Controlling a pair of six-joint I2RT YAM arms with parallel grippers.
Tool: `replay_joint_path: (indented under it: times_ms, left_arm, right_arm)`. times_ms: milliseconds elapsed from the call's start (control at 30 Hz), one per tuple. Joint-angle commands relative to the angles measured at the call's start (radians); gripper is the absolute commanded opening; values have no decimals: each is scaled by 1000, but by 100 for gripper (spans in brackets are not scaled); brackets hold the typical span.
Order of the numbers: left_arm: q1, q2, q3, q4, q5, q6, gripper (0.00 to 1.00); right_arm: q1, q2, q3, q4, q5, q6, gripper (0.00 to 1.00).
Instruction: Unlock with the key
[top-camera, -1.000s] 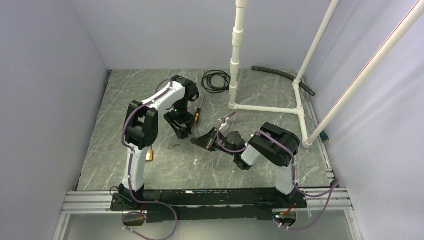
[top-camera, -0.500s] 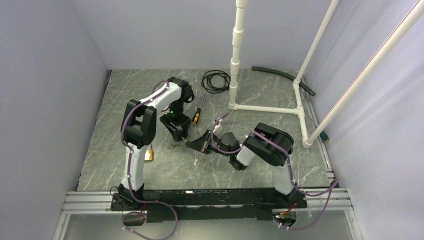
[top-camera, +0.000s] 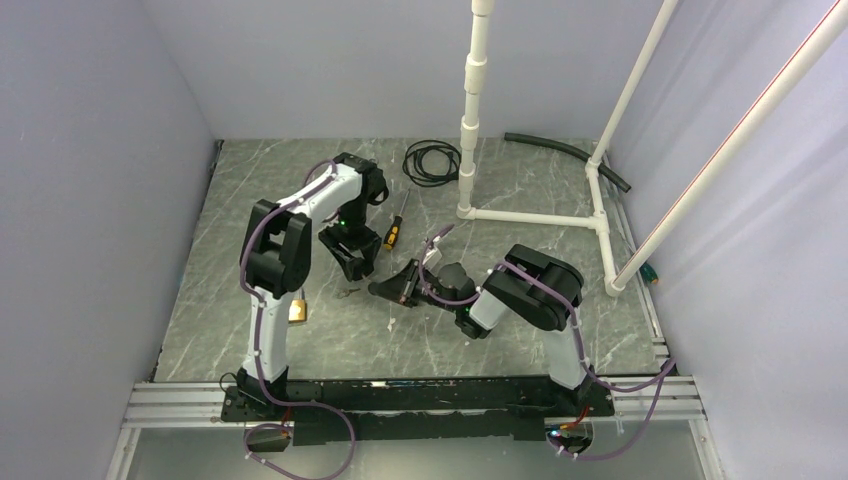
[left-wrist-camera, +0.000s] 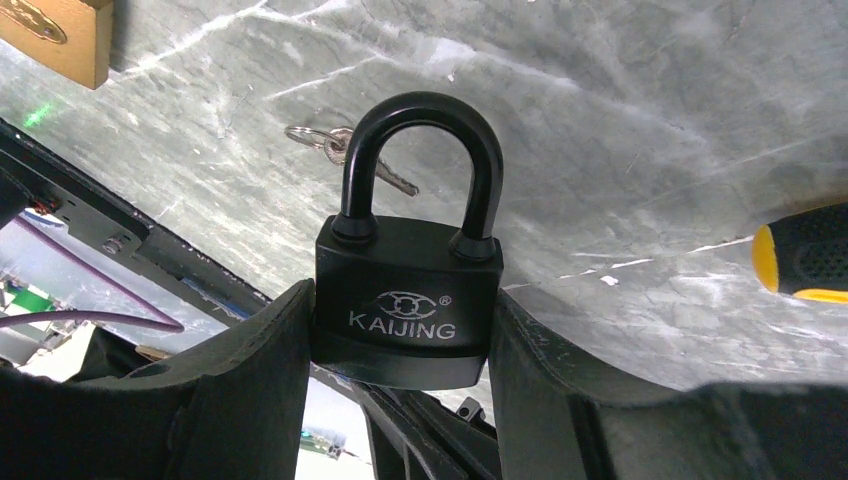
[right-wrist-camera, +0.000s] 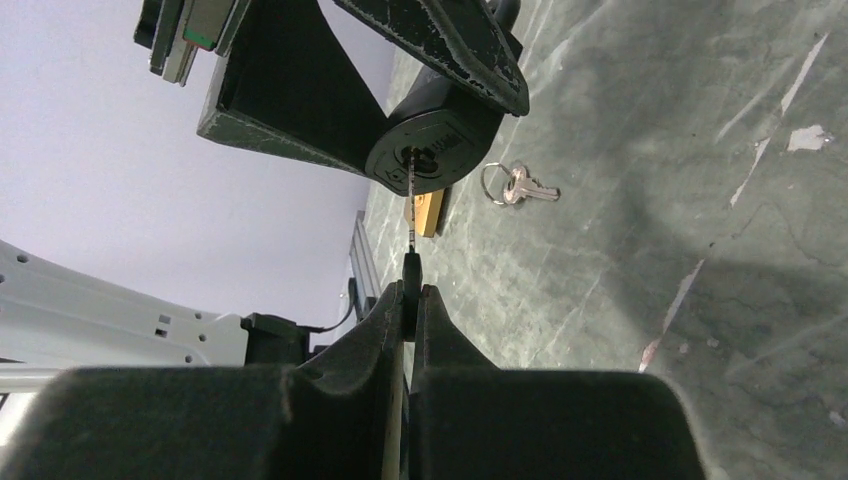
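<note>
The black padlock (left-wrist-camera: 410, 268) is clamped by the left gripper (left-wrist-camera: 400, 325), centre frame in the left wrist view. The key (right-wrist-camera: 411, 195) is pinched by the right gripper (right-wrist-camera: 410, 298), tip at the keyhole (right-wrist-camera: 414, 156).

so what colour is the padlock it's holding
The padlock is black all over; best seen in the left wrist view.

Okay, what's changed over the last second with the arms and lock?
The right pincer, shut on the key, moved left, bringing it to the keyhole of the black padlock. The left pincer, holding that padlock, shifted slightly left. Unmoved: spare key, brass padlock, screwdriver.
</note>
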Motion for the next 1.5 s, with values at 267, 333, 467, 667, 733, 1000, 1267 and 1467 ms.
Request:
replay_joint_path:
  times_ms: [267,333,467,667,733,1000,1267,1467]
  left_arm:
    - [-37,-142,8,-138,-49,8,0]
    - [-46,-145,0,-130,-56,10,0]
    - [-56,-149,-5,-125,-70,6,0]
    - [-73,-161,5,-129,-107,-12,0]
    - [-75,-163,-3,-127,-114,-17,0]
    - [-89,-157,-14,-121,-132,-29,0]
    - [-108,-175,-45,-57,-121,-18,0]
    - [-117,-192,-64,-13,-116,-18,0]
  right_arm:
    - [-8,1,37,-30,21,27,0]
    - [-15,-5,36,-33,23,30,0]
    - [-30,-24,21,-51,36,32,0]
    - [-41,-28,-10,-33,60,61,0]
    - [-43,-36,-14,-32,66,64,0]
    - [-49,-69,-26,-44,79,46,0]
    - [-45,-46,0,-27,52,59,0]
    - [-43,-42,12,-27,39,57,0]
